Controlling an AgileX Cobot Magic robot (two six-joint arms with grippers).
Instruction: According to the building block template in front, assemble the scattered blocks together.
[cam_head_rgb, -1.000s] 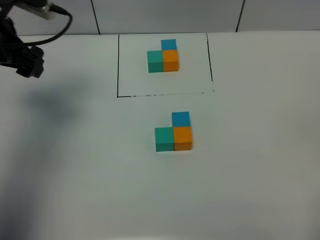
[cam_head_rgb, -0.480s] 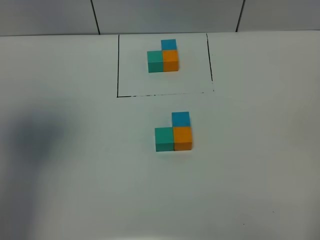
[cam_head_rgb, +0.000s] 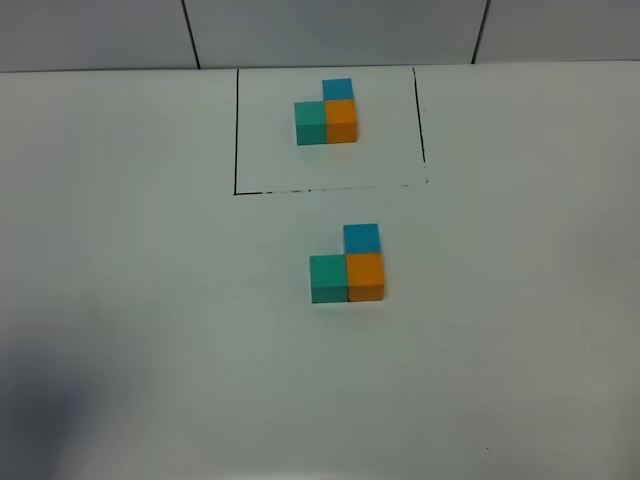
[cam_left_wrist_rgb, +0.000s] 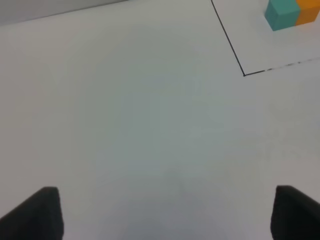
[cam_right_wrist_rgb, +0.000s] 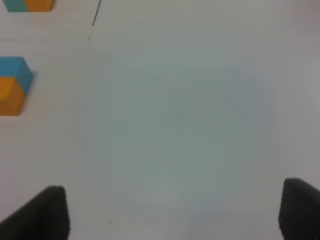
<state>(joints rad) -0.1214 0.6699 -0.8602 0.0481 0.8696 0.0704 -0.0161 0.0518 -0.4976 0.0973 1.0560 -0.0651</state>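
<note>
The building block template (cam_head_rgb: 327, 118) is an L of teal, orange and blue cubes inside a thin black outline (cam_head_rgb: 236, 130) at the back. The scattered blocks stand joined in the same L at the table's middle: teal (cam_head_rgb: 328, 277), orange (cam_head_rgb: 365, 275), blue (cam_head_rgb: 361, 238). Neither arm shows in the exterior view. My left gripper (cam_left_wrist_rgb: 167, 215) is open and empty over bare table, with the template's teal cube (cam_left_wrist_rgb: 281, 13) far off. My right gripper (cam_right_wrist_rgb: 175, 215) is open and empty, well apart from the joined blue (cam_right_wrist_rgb: 15, 70) and orange (cam_right_wrist_rgb: 10, 97) blocks.
The white table (cam_head_rgb: 520, 300) runs to a tiled wall at the back (cam_head_rgb: 330, 30). A soft shadow lies at the front left (cam_head_rgb: 40, 400). The outline's corner shows in the left wrist view (cam_left_wrist_rgb: 244, 75) and in the right wrist view (cam_right_wrist_rgb: 94, 22).
The left arm, seen at the far left a second ago, has left the exterior view. Its shadow has slid toward the front left. The blocks have not moved.
</note>
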